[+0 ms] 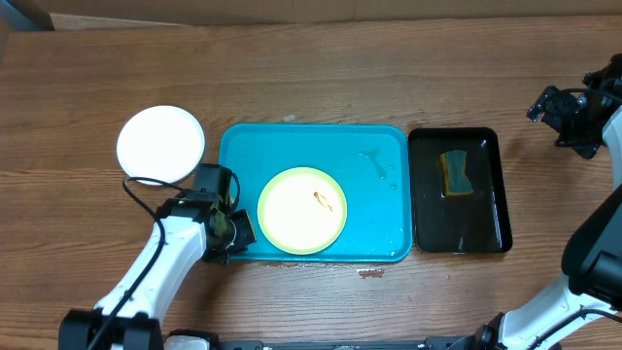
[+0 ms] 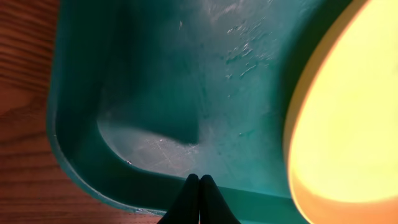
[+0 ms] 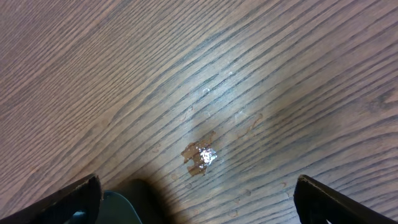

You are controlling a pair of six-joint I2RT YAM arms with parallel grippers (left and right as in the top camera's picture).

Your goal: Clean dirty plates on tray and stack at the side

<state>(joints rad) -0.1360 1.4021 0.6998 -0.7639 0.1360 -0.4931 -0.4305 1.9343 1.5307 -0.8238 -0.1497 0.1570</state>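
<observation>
One pale yellow-green plate [image 1: 302,210] sits in the middle of the turquoise tray [image 1: 384,146], with a reddish smear on it, so I'd say it's the one to wash now. One white plate [image 1: 160,144] lies on the table just left of the tray: two plates in view. The left gripper [image 1: 236,231] is at the tray's near-left corner, fingers pressed together on nothing. The right gripper [image 1: 569,117] is far off to the right, fingers wide apart and empty. The next move, I reckon, is to fetch the single sponge [image 1: 455,173] from the single black tray [image 1: 491,194] and scrub that smear.
</observation>
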